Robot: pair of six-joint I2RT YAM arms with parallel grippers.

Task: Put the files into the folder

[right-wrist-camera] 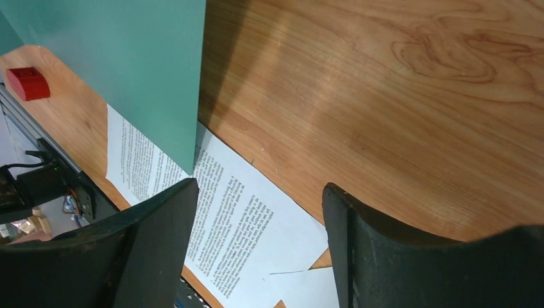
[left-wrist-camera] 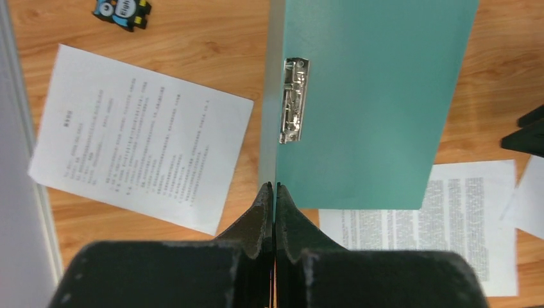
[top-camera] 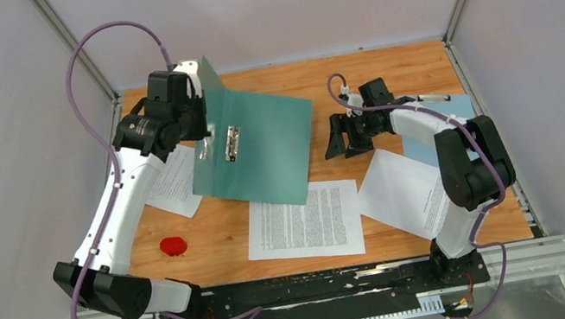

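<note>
Your left gripper (left-wrist-camera: 274, 187) is clamped on the teal folder's (top-camera: 258, 142) upright cover at the table's (top-camera: 387, 75) back left. Your right gripper (right-wrist-camera: 258, 192) hangs apart beside it, with the files (top-camera: 305, 221) scattered below.

Robot lab cell, aluminium frame (top-camera: 75, 45), white panels (top-camera: 269, 4)
</note>
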